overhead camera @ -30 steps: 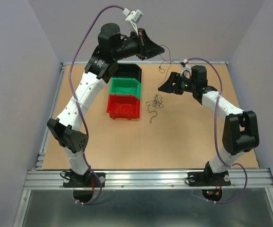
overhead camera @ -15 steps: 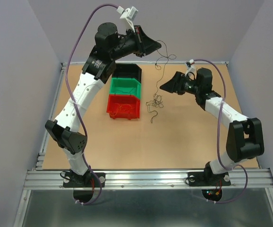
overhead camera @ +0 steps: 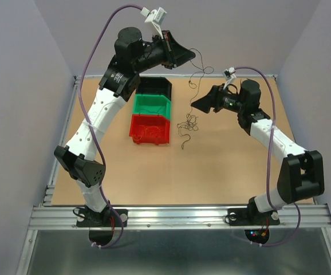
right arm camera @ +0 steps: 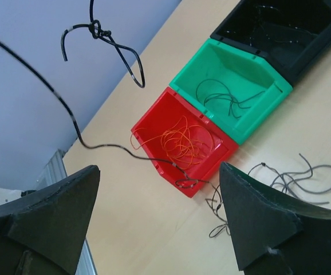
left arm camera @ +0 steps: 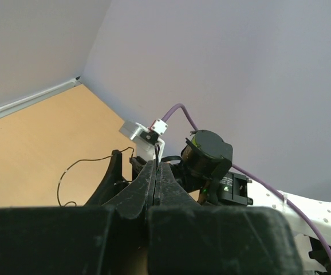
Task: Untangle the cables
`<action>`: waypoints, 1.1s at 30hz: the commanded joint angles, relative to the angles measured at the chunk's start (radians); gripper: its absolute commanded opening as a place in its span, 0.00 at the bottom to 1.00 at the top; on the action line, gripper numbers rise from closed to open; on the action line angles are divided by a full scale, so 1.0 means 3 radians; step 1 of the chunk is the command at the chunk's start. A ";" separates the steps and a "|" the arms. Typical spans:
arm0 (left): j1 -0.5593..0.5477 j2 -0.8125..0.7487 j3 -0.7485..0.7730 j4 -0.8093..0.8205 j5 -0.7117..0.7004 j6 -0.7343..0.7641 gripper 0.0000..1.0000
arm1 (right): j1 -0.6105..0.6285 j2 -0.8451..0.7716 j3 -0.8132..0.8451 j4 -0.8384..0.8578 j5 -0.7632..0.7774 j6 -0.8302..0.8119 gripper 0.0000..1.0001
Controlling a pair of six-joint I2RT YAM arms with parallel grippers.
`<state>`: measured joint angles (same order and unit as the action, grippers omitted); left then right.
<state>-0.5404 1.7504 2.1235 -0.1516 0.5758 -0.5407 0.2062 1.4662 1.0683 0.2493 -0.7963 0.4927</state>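
Strand-lifting under way: left gripper (overhead camera: 194,55), jaws pressed together on black strand (right arm camera: 62,106), now holds still high above table. Right gripper (overhead camera: 194,105), jaws spread, has swung in closer from red bin's right. Likely meaning: strand drawn out for second grip. Cables (overhead camera: 187,127) clump on table (overhead camera: 223,166) just right of red bin. Strand's long axis near vertical, top at pinch, tail down into clump.

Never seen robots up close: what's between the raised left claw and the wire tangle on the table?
One thin black wire, pinched in the left gripper, dangling toward the cables; the top view shows it.
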 commanded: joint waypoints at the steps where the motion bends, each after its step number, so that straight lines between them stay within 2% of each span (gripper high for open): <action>1: 0.0017 -0.0220 0.0075 0.0148 0.0095 -0.0043 0.00 | 0.0085 0.0189 0.0376 0.0043 0.0011 -0.0231 0.89; 4: 0.0017 -0.0241 0.0080 0.0137 0.0100 -0.0038 0.00 | 0.0146 0.0343 0.0555 0.0033 0.0016 -0.0262 0.88; 9: 0.0042 -0.0277 0.0101 0.0117 0.0054 -0.0033 0.00 | 0.0335 0.0635 0.0703 0.0008 0.0067 -0.0282 0.77; 16: 0.0226 -0.0215 0.0407 0.0127 -0.0002 -0.0038 0.00 | 0.0417 0.0834 0.0198 0.0033 0.0297 -0.0211 0.56; 19: 0.0405 -0.0246 0.0505 0.0163 -0.0094 -0.0074 0.00 | 0.0387 0.0743 -0.0205 0.0069 0.0425 -0.0098 0.47; 24: 0.0701 -0.0414 0.0377 0.0342 -0.0171 -0.0202 0.00 | 0.0147 0.0503 -0.0676 0.0069 0.0568 0.0081 0.24; 27: 0.0809 -0.0461 0.0316 0.0357 -0.0176 -0.0182 0.00 | -0.0047 0.0318 -0.0952 0.0069 0.0583 0.0203 0.21; 33: 0.0891 -0.0481 0.0162 0.0367 -0.0150 -0.0161 0.00 | -0.0339 -0.0029 -0.1265 -0.0048 0.0584 0.0327 0.07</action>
<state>-0.2821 1.6508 2.1841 -0.1314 0.5266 -0.5888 0.1383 1.5208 0.7315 0.2386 -0.6411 0.5644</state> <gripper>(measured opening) 0.026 0.102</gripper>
